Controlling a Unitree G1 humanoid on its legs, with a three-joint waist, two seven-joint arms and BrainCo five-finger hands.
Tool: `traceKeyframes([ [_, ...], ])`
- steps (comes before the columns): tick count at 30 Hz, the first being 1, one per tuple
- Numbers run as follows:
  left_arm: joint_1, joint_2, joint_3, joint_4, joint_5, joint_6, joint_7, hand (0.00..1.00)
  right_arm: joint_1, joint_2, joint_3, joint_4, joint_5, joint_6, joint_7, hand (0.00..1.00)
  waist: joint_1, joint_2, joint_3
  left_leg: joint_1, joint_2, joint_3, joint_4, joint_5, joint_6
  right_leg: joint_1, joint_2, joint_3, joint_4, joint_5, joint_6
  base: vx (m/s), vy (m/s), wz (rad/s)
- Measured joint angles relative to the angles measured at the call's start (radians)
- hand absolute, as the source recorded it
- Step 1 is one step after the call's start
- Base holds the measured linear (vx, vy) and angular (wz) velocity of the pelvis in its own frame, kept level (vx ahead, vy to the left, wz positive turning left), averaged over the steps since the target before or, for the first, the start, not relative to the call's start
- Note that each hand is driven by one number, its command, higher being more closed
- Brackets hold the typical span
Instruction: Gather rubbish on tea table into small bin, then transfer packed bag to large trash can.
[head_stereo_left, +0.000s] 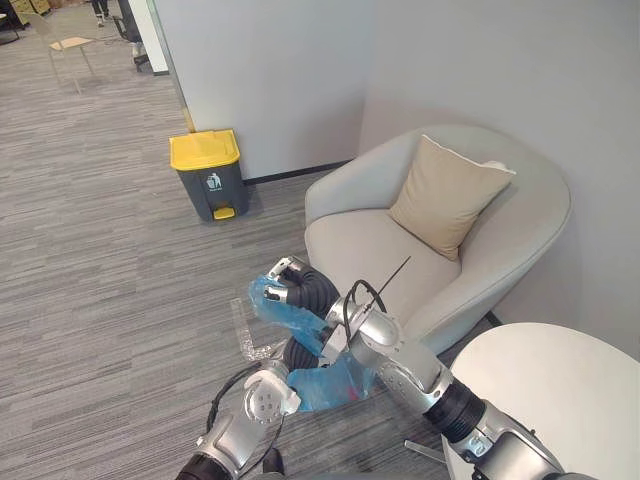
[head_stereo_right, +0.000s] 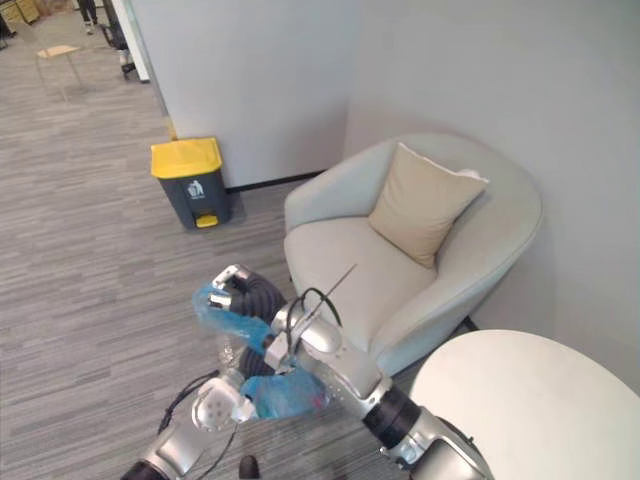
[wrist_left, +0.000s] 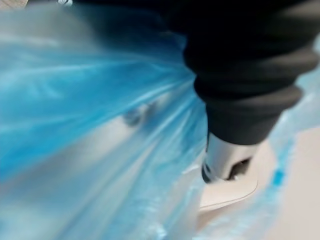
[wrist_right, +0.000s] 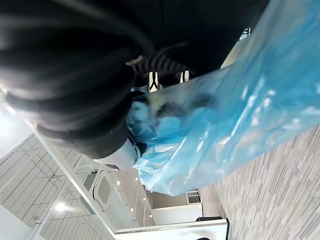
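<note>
Looks like the transfer step — right hand has its fingers curled into the blue bag, left hand just below it is buried in plastic, can't tell its grip. Yellow-lidded trash can sits well ahead of both hands — next: get the bag open.

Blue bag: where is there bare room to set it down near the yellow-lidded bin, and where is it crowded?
Bare carpet lies between the bin and the blue bag; the armchair seat before the cushion and the white table are free too. Crowded: right hand and left hand, both at the bag.
</note>
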Motion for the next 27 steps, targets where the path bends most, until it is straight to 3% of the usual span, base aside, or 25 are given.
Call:
traceKeyframes([
  [5, 0.031, 0.005, -0.005, 0.001, -0.005, 0.003, -0.006, 1.0, 0.038, 0.0, -0.005, 0.0, -0.004, -0.001, 0.01, 1.0, -0.007, 0.0, 0.0, 0.0, 0.0, -0.001, -0.005, -0.001, -0.001, 0.0, -0.001, 0.0, -0.001, -0.001, 0.0, 0.0, 0.0, 0.0],
  [11, 0.075, -0.02, 0.038, -0.004, -0.089, 0.019, -0.007, 1.0, 0.128, 0.006, -0.077, -0.002, -0.063, -0.026, 0.018, 1.0, -0.013, 0.001, 0.0, 0.0, -0.001, -0.004, -0.005, -0.009, -0.011, -0.001, -0.002, -0.001, 0.0, -0.003, 0.003, 0.0, 0.0, 0.0],
  [12, 0.089, -0.03, 0.065, -0.016, -0.124, 0.028, -0.006, 1.0, 0.152, 0.005, -0.106, -0.003, -0.096, -0.031, 0.017, 0.0, -0.013, 0.001, 0.0, 0.0, -0.001, -0.004, -0.005, -0.009, -0.011, -0.001, -0.002, -0.001, 0.0, -0.005, 0.005, 0.0, 0.0, 0.0],
  [15, 0.126, -0.044, 0.134, -0.09, -0.184, 0.045, -0.002, 1.0, 0.212, 0.001, -0.158, -0.003, -0.152, -0.036, 0.017, 0.0, -0.013, 0.002, 0.0, 0.0, -0.005, -0.006, -0.005, -0.009, -0.01, -0.001, -0.004, -0.005, 0.001, -0.007, 0.005, 0.0, 0.0, 0.0],
  [20, 0.143, -0.066, 0.234, -0.158, -0.279, 0.049, 0.017, 1.0, 0.299, -0.007, -0.236, -0.002, -0.367, -0.041, 0.002, 0.0, -0.012, 0.003, 0.0, 0.0, -0.011, -0.011, -0.005, -0.001, 0.0, 0.001, -0.005, -0.012, 0.002, -0.008, 0.006, 0.0, 0.0, 0.02],
  [25, 0.149, -0.09, 0.271, -0.142, -0.315, 0.044, 0.024, 1.0, 0.356, -0.039, -0.281, -0.001, -0.518, -0.052, -0.018, 0.0, -0.012, 0.005, -0.001, 0.0, -0.016, -0.019, -0.005, -0.002, 0.003, 0.007, -0.015, -0.02, 0.002, -0.01, 0.01, 0.0, 0.003, 0.07],
  [27, 0.143, -0.098, 0.27, -0.084, -0.317, 0.065, 0.018, 1.0, 0.371, -0.059, -0.288, 0.007, -0.567, -0.058, -0.025, 0.0, -0.013, 0.007, -0.002, 0.001, -0.019, -0.025, -0.005, -0.007, -0.001, 0.012, -0.018, -0.025, 0.0, -0.011, 0.011, 0.01, 0.016, 0.08],
])
